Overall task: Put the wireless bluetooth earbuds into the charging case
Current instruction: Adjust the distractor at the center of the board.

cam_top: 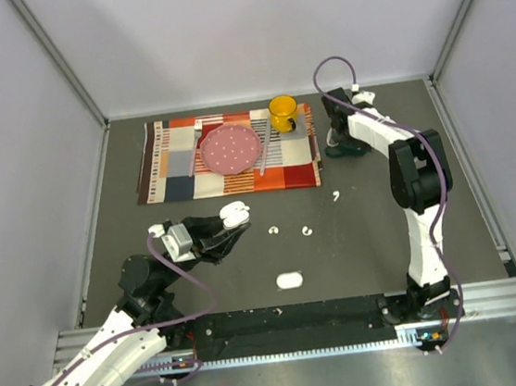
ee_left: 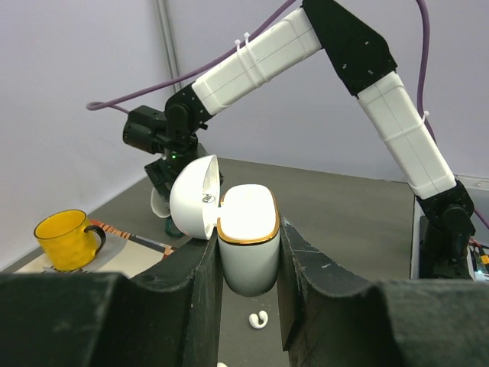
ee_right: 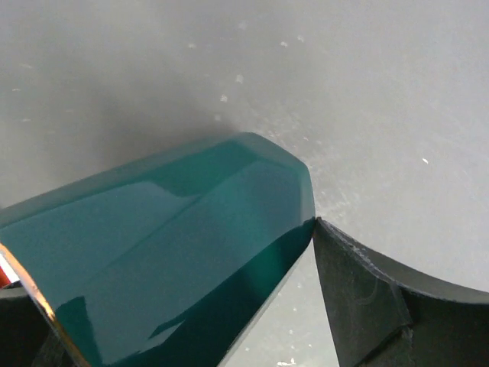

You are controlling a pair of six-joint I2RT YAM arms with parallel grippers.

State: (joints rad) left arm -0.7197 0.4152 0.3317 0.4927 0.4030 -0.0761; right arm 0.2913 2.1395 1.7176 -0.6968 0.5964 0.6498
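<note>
My left gripper is shut on a white charging case with a gold rim, held upright above the table with its lid swung open. Three tiny white earbuds lie on the dark table: one, one and one farther right. My right gripper is at the back, straddling a dark teal cup. Its right fingertip touches the cup's edge. The other finger is mostly hidden.
A second white case lies shut near the front edge. A checked placemat at the back carries a pink plate, cutlery and a yellow mug. Grey walls enclose the table.
</note>
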